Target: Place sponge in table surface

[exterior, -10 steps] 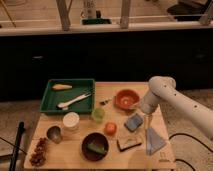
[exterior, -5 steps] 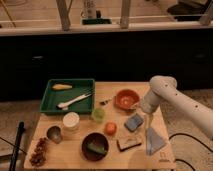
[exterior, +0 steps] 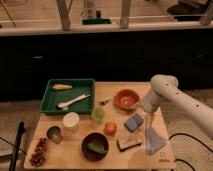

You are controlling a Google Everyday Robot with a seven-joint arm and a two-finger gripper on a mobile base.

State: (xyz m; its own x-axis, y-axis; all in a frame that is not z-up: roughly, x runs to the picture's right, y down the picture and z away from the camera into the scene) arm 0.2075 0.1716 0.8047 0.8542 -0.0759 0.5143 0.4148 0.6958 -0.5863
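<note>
Now the sponge lies on the table surface; gripper at its 3 o'clock, grip unreadable. You risk dragging it into the bowl at 12.

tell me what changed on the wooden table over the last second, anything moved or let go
Nothing visibly changed. The small flat blue-grey sponge lies in the same place on the light wooden tabletop, between the red-orange bowl and the brown-and-tan block. The gripper hangs in the same spot just right of the sponge, above the light-blue pyramid-shaped object. The green rectangular tray also stayed put.
</note>
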